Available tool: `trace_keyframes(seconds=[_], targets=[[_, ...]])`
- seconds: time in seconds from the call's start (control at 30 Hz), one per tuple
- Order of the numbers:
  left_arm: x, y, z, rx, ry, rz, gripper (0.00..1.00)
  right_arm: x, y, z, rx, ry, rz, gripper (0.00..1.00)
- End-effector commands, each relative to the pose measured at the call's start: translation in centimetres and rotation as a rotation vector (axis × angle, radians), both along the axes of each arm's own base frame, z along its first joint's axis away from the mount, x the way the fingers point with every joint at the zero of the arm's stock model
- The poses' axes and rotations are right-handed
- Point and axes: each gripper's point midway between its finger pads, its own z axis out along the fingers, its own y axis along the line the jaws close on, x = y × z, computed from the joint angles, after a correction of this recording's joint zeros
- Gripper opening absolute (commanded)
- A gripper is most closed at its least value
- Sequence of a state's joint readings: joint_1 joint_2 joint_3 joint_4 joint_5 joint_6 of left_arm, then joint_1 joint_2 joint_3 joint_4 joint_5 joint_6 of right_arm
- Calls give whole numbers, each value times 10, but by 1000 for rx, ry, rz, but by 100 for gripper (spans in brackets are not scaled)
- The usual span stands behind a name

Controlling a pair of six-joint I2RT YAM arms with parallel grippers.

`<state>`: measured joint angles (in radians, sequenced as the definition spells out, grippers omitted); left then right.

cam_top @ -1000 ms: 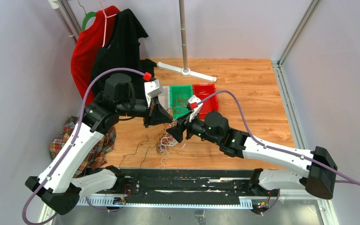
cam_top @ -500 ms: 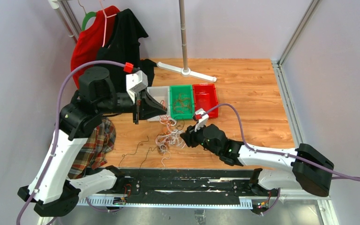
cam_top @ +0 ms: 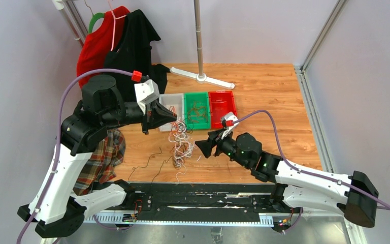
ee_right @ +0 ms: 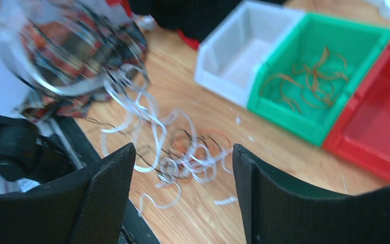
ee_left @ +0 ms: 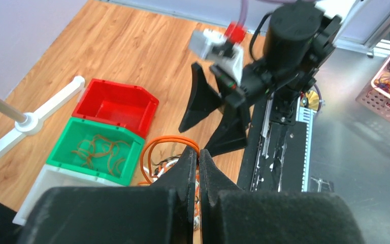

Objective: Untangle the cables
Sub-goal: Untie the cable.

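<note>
The cables (cam_top: 181,147) are a loose tangle of white, orange and black wires, lifted in a string from the wooden table in front of the bins. My left gripper (cam_top: 172,117) is shut on the tangle's top strands; in the left wrist view an orange loop (ee_left: 165,144) sticks out from its closed tips (ee_left: 198,152). My right gripper (cam_top: 203,148) stands open just right of the tangle, empty. The right wrist view shows the cables (ee_right: 195,162) on the wood beyond the open gripper (ee_right: 183,152), blurred. The left wrist view shows the right gripper (ee_left: 214,119) facing it.
White bin (cam_top: 169,99), green bin (cam_top: 197,126) holding brown wires, and red bin (cam_top: 222,104) sit behind the tangle. Thin black wires (cam_top: 147,161) lie loose near the front edge. A plaid cloth (cam_top: 101,152) hangs at left; a pole stand (cam_top: 202,77) and hung clothes (cam_top: 127,46) at back.
My left gripper has risen and drawn back left, stretching the tangle upward. My right gripper backed off to the right of the tangle, narrowed, then opened wide again.
</note>
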<state>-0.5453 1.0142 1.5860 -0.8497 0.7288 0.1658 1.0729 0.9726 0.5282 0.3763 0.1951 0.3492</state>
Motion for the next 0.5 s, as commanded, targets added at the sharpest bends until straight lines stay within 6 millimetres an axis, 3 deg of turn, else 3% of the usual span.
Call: trace_keyframes(seconds=[0.0, 0.17, 0.33, 0.47], targets=[[4, 2, -7, 18, -13, 11, 0, -17, 18, 62, 60, -117, 118, 70], [4, 1, -7, 15, -10, 10, 0, -23, 41, 88, 65, -165, 176, 71], [1, 2, -4, 6, -8, 7, 0, -18, 59, 86, 47, -160, 200, 71], [-3, 3, 0, -2, -13, 3, 1, -14, 69, 83, 56, -158, 197, 59]])
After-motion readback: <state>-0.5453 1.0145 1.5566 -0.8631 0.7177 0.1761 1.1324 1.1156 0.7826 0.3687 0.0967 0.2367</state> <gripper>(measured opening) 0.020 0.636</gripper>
